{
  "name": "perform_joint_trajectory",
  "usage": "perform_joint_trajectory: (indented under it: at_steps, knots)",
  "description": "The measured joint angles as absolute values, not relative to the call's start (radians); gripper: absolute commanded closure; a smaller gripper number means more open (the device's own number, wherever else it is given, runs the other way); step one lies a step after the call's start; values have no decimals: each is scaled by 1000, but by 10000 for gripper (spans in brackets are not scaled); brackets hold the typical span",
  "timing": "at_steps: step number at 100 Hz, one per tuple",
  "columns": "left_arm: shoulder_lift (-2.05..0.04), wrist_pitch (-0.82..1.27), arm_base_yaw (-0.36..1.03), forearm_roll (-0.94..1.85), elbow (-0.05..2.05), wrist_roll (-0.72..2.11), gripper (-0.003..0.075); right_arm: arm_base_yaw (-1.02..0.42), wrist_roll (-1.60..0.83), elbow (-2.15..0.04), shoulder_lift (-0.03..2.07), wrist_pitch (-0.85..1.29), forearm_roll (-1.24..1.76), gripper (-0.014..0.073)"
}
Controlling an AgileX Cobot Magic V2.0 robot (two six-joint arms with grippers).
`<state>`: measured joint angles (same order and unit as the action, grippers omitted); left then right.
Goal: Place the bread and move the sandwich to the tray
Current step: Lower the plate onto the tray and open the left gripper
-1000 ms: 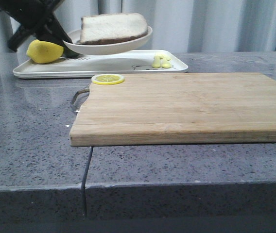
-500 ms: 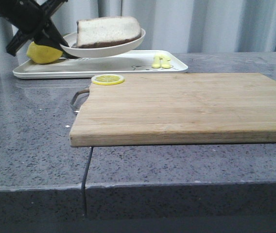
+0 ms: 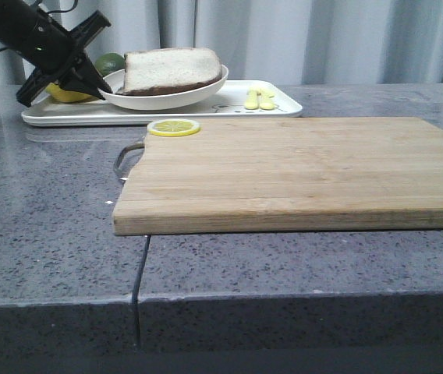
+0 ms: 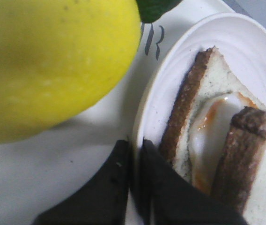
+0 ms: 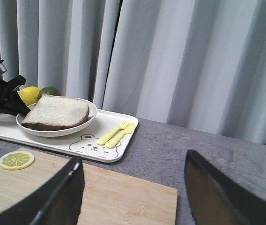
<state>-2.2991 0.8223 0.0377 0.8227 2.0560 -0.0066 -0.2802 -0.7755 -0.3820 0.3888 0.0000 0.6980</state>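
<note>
The sandwich (image 3: pixel 171 70), pale bread with a dark crust, lies in the round white plate (image 3: pixel 167 100). The plate is held tilted just over the white tray (image 3: pixel 237 107) at the back left. In the left wrist view the top slice (image 4: pixel 264 154) sits askew and egg white (image 4: pixel 212 122) shows under it. My left gripper (image 3: pixel 97 84) is shut on the plate's left rim, one finger (image 4: pixel 116 164) outside and one inside (image 4: pixel 156 164). My right gripper (image 5: pixel 133 161) is open and empty above the cutting board (image 5: pixel 100 197); it does not show in the front view.
A lemon (image 3: pixel 62 95) and a lime (image 3: pixel 111 61) lie on the tray right beside my left gripper. A yellow fork and spoon (image 3: pixel 259 98) lie at the tray's right end. A lemon slice (image 3: pixel 173 127) sits on the wooden cutting board (image 3: pixel 299 171).
My left gripper has lowered the plate with the sandwich and drawn it slightly left, from higher above the tray down to just over it.
</note>
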Motion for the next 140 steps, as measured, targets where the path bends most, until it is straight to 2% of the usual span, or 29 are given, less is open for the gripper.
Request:
perform_joint_trajectory:
  at_steps: [64, 71, 88, 98, 140]
  knots:
    - [-2315, 843, 37, 831, 2062, 0, 734, -280, -775, -382, 389, -18, 698, 123]
    - [-2315, 843, 37, 831, 2062, 0, 705, -280, -773, -382, 389, -19, 698, 123]
    - [-2315, 843, 37, 854, 2064, -7, 568, -280, -773, -382, 389, -18, 698, 123]
    - [-2315, 843, 37, 863, 2064, -7, 517, -280, -773, -382, 389, -18, 698, 123]
    - [-2315, 845, 33, 871, 2064, -7, 492, -280, -773, -382, 389, -18, 698, 123]
